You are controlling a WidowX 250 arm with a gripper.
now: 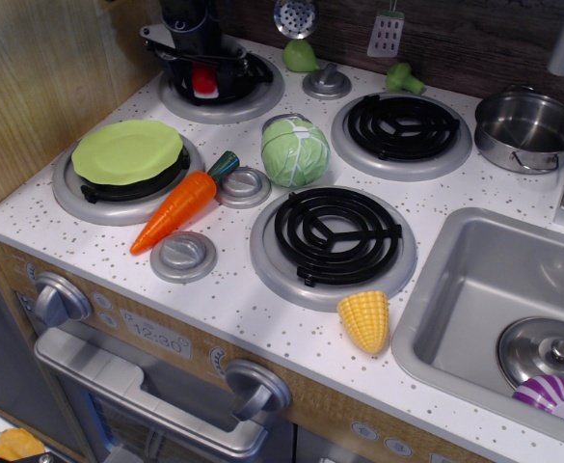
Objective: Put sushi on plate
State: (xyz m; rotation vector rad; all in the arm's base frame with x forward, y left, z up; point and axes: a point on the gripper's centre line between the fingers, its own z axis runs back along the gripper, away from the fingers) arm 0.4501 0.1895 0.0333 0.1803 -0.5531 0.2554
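We see the black gripper (201,72) down over the back-left burner (253,96), its fingers standing apart on either side of the sushi (202,82), which sits on that burner with its red top showing between them; whether the pads touch it we cannot tell. The lime-green plate (127,151) lies on the front-left burner, well apart from the sushi. A carrot (177,209) lies just beside the plate, and a cabbage (295,152) sits mid-stove

arm: black, reaching down from the top edge at back left | hand (202,69): pointed downward, low | jaws: spread apart, one each side
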